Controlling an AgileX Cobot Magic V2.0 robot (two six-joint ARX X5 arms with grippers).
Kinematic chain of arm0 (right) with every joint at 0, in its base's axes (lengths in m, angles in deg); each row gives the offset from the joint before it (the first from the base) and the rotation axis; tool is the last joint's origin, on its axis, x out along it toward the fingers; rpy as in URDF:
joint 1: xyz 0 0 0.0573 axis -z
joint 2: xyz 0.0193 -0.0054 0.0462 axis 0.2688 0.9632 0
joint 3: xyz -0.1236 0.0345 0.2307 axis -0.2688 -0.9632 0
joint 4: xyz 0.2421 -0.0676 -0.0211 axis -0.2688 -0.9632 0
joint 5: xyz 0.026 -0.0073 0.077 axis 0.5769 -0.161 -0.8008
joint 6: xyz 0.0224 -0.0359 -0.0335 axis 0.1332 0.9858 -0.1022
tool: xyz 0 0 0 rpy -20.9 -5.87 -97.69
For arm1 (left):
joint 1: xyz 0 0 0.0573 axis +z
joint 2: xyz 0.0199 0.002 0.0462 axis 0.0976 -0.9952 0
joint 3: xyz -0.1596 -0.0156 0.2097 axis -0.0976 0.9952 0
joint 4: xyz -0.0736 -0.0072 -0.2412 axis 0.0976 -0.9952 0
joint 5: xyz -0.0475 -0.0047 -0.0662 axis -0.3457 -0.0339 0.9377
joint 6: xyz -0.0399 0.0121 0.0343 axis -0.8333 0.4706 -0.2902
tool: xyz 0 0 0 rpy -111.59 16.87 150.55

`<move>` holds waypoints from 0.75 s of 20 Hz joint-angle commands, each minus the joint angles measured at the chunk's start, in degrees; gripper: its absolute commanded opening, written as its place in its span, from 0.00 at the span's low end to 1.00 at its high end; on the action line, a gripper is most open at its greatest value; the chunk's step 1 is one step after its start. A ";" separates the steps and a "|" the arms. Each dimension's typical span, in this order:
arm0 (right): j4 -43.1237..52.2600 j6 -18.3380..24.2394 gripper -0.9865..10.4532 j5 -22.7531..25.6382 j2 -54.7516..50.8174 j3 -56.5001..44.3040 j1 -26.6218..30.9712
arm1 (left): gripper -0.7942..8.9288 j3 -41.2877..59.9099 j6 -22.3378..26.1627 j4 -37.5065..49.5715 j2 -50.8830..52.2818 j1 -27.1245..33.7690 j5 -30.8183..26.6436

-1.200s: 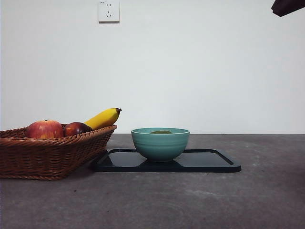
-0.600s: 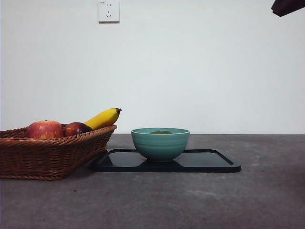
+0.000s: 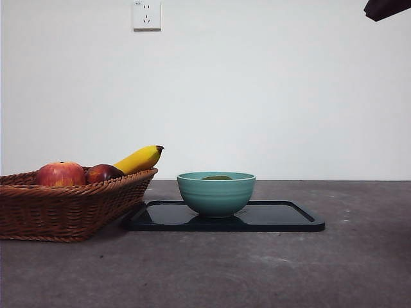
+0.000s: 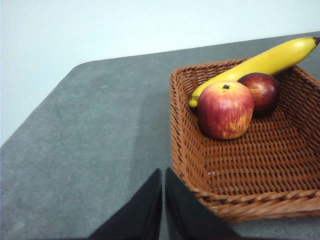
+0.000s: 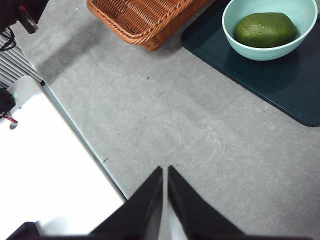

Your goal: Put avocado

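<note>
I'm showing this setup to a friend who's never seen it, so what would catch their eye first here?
Probably the wicker basket at one side of the table, with a yellow banana, a red apple and a dark maroon fruit in it. Next to it a teal bowl stands on a dark tray, holding the green avocado. Both hands are shut, away from the fruit.

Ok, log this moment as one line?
avocado: in teal bowl on tray | left claw: shut, beside basket | right claw: shut, above table
</note>
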 commanded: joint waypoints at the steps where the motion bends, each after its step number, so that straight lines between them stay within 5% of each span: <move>1: 0.59 -0.17 0.09 -0.15 0.28 0.39 -0.50 | 0.09 1.18 -0.28 -0.39 0.11 0.11 -0.04; 9: 0.59 -0.17 0.09 -0.15 -0.20 0.39 -0.44 | 0.09 1.18 -0.26 -0.39 0.13 0.11 -0.02; 15: 9.29 2.51 0.09 -0.11 -10.64 -1.36 12.39 | 0.09 1.18 -0.28 -0.39 0.11 0.11 -0.02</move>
